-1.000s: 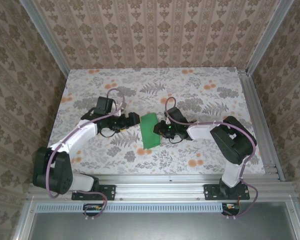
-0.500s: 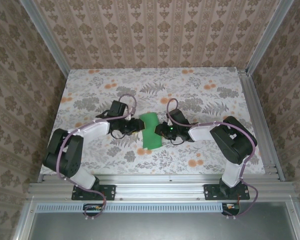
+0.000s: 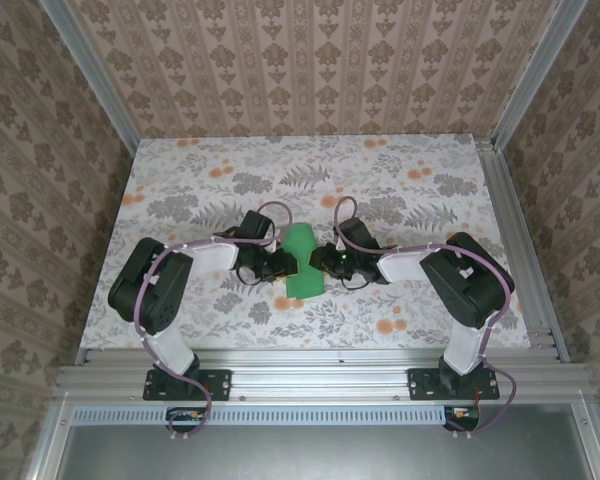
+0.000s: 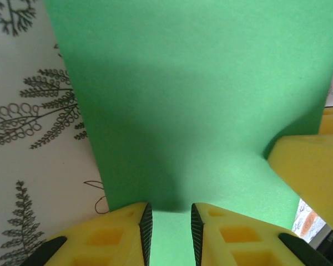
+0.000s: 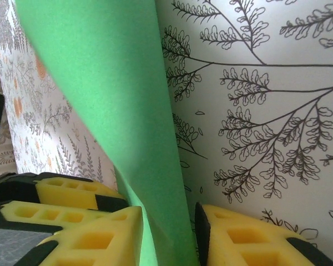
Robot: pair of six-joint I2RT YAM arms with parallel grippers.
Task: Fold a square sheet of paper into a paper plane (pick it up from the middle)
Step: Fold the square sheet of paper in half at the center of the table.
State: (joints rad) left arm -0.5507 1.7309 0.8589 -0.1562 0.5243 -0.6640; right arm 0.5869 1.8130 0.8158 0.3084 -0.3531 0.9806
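The square sheet of paper (image 3: 302,256) is bright green and stands bowed up off the table between my two grippers. My left gripper (image 3: 287,266) is at its left edge. In the left wrist view the paper (image 4: 200,100) reaches into the narrow gap of the left gripper (image 4: 170,221), whose pads stand apart. My right gripper (image 3: 318,262) is at the paper's right edge. In the right wrist view the curled paper (image 5: 100,72) runs down between the jaws of the right gripper (image 5: 167,221), which are also apart. No paper plane has taken shape.
The floral tabletop (image 3: 400,190) stretches around the paper. An aluminium rail (image 3: 320,365) runs along the near edge and another frame bar (image 3: 515,240) along the right side. A yellow finger (image 4: 311,166) of the right gripper sits close to the left one.
My left arm has swung right to the paper and its jaws have narrowed from wide open. The right jaws have widened a little. The paper has bowed upward.
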